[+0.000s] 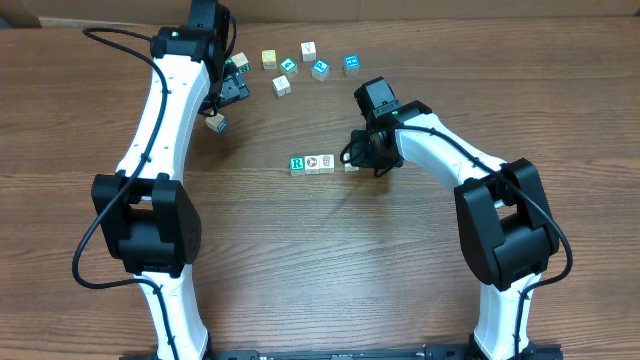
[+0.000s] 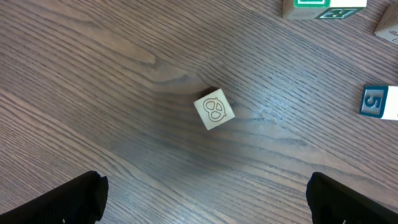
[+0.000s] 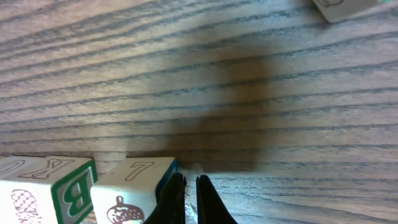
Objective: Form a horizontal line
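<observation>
The horizontal line (image 1: 312, 163) lies mid-table: a green R cube (image 1: 297, 163) and two picture cubes touch, and a fourth cube (image 1: 351, 166) sits at the right end, partly hidden. My right gripper (image 1: 361, 161) is down at that end. In the right wrist view it (image 3: 187, 200) is shut on nothing, its left finger against the side of a cube marked 7 with an acorn (image 3: 127, 193). A green-lettered cube (image 3: 62, 186) sits beside that. My left gripper (image 2: 208, 202) hangs open above a lone white cube with an outlined 8 (image 2: 214, 109), which lies at the far left (image 1: 216, 123).
Several loose cubes are scattered along the back edge, among them a yellow one (image 1: 269, 59), a white one (image 1: 308, 50) and teal-faced ones (image 1: 351, 64). A teal 5 cube (image 2: 378, 102) lies right of the left gripper. Both white arms reach in from the front.
</observation>
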